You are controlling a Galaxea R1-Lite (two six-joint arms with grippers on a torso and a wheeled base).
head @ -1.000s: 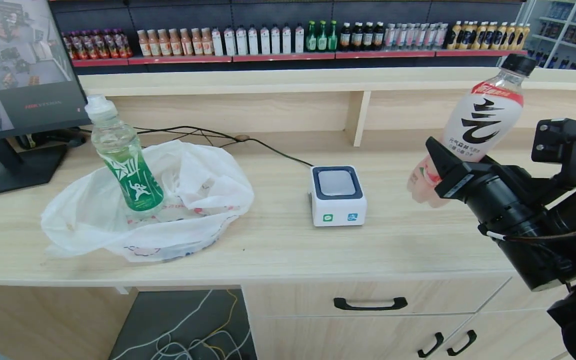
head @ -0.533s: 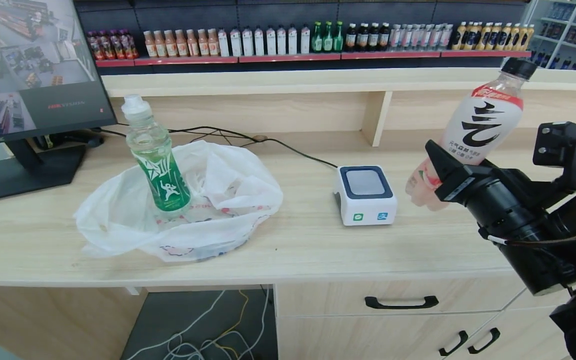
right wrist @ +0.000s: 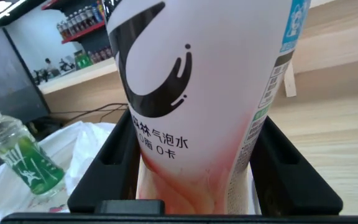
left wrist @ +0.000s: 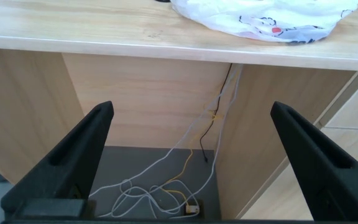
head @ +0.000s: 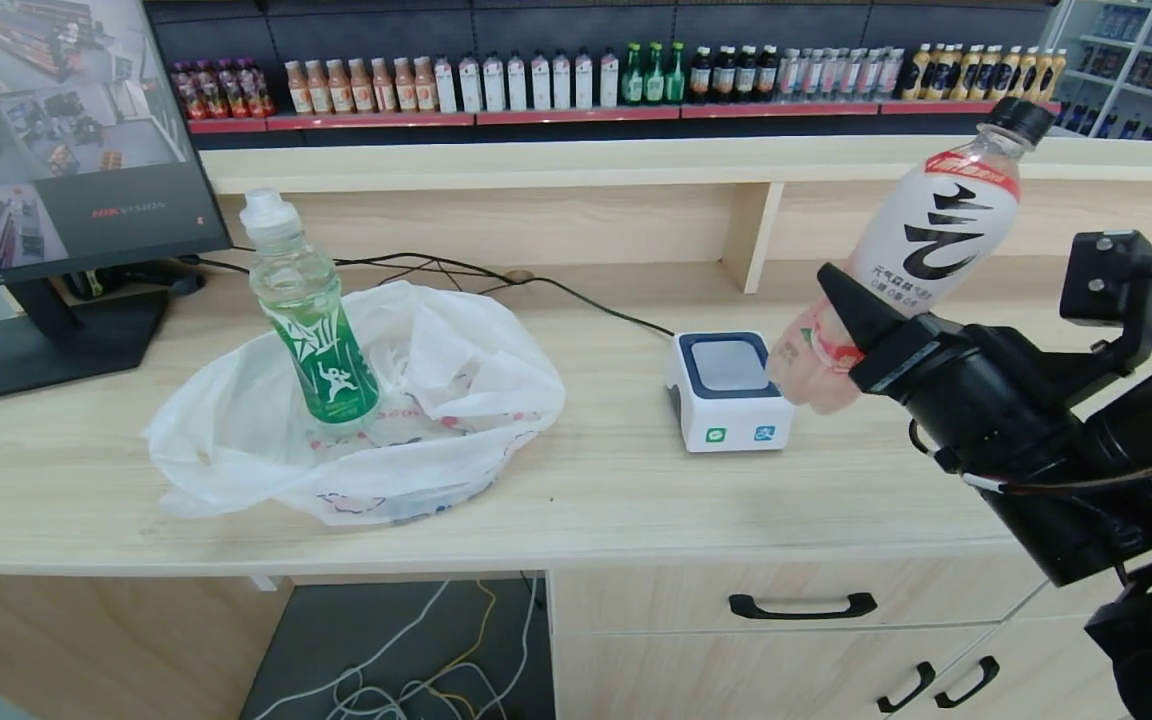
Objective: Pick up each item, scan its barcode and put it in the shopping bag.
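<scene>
Right jaws tight around pink bottle (head: 936, 230) near scanner (head: 721, 400); left jaws wide apart

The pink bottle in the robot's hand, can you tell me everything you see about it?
The pink bottle is clear plastic with a black cap, a red band under the neck and a white wrap bearing big black brush strokes, fading to peach pink near the base. It is tilted, cap leaning to the robot's right. The right gripper clamps its lower part between two black fingers. Its base hangs above the counter, close to the white scanner.
</scene>
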